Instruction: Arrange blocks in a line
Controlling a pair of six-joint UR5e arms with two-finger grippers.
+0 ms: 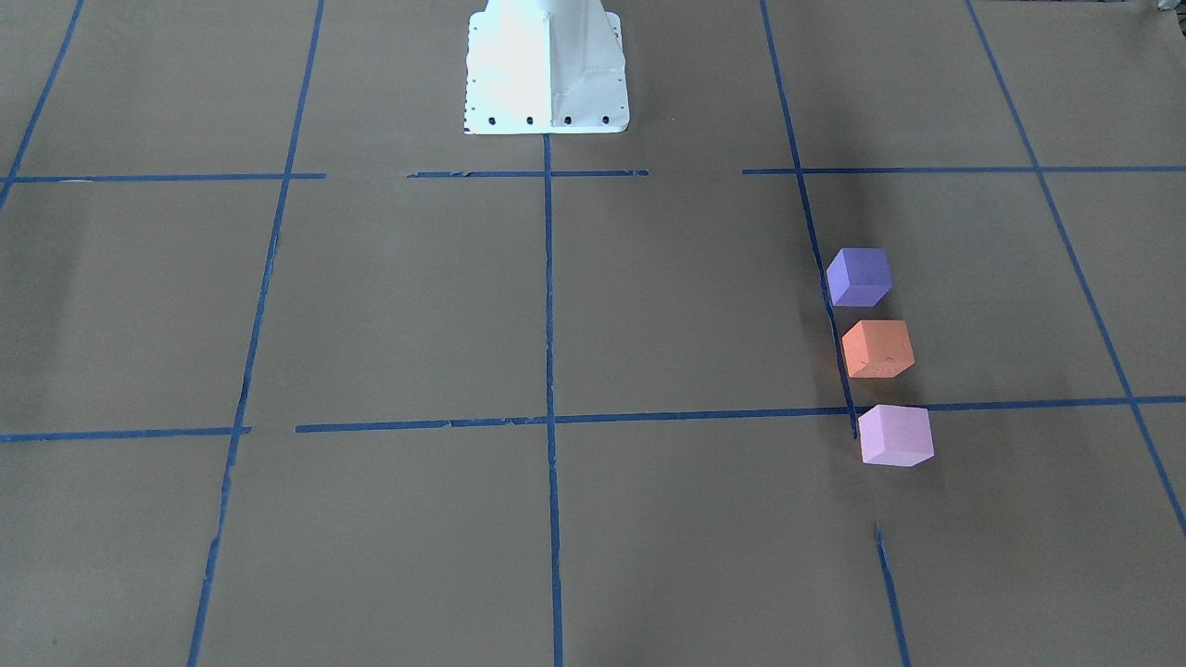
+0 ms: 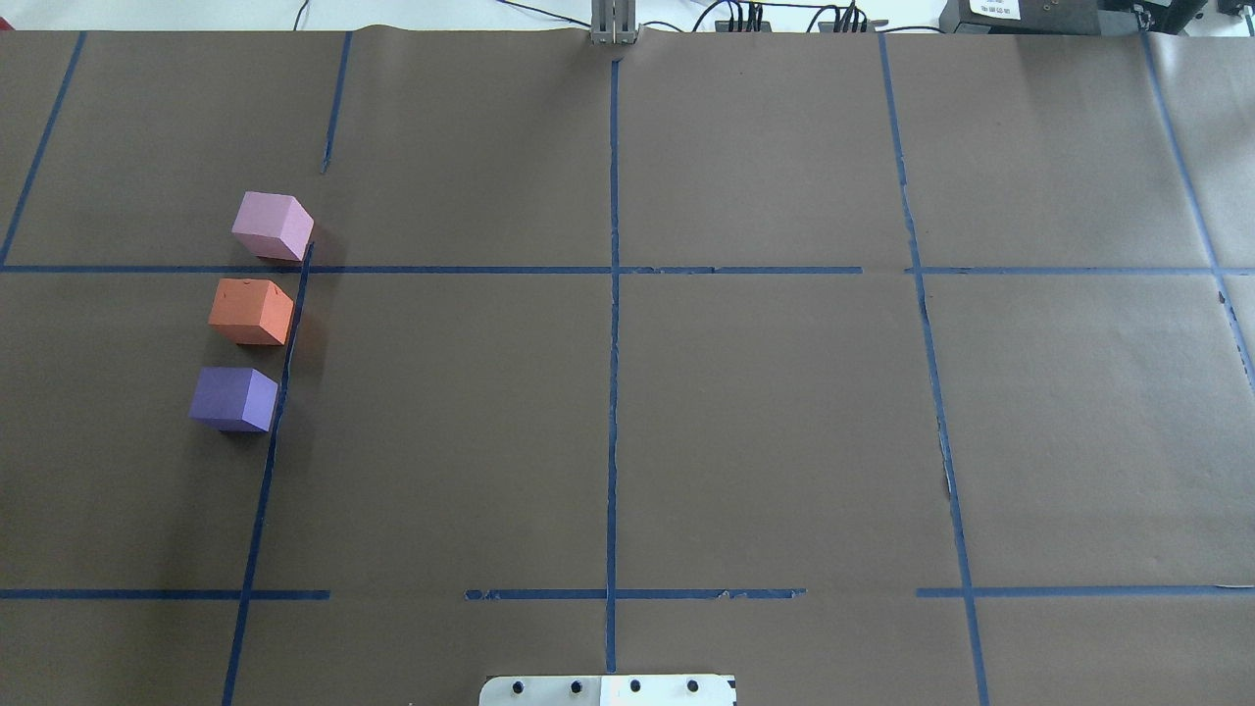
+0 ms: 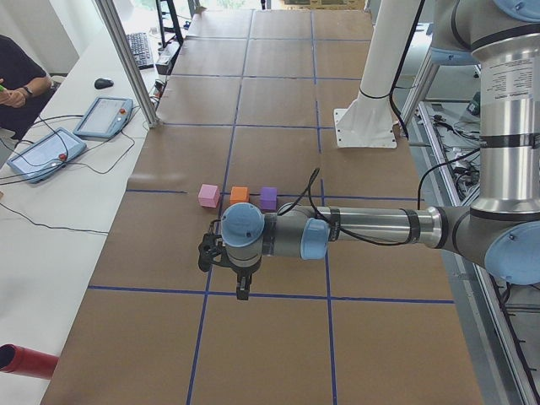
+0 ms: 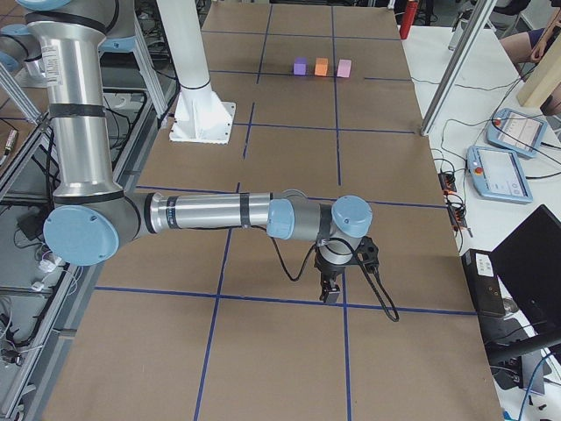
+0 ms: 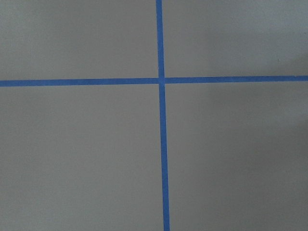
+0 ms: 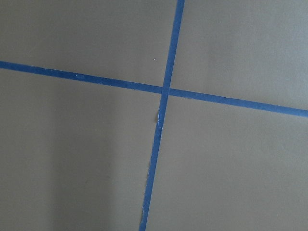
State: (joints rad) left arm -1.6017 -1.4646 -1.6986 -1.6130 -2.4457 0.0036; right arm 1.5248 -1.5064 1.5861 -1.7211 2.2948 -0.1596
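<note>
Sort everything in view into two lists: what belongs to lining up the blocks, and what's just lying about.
Belongs to the job:
blue-violet block
orange block
pink-lilac block
They already stand in a row, apart from one another.

Just lying about, on the side bench:
teach pendant
second pendant
mouse
keyboard
red tube

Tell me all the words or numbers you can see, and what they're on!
Nothing is readable.
The white label on the black box: too small to read.
Print on the left arm and right arm: too blurred.
The orange block, blue-violet block, pink block: no writing.
</note>
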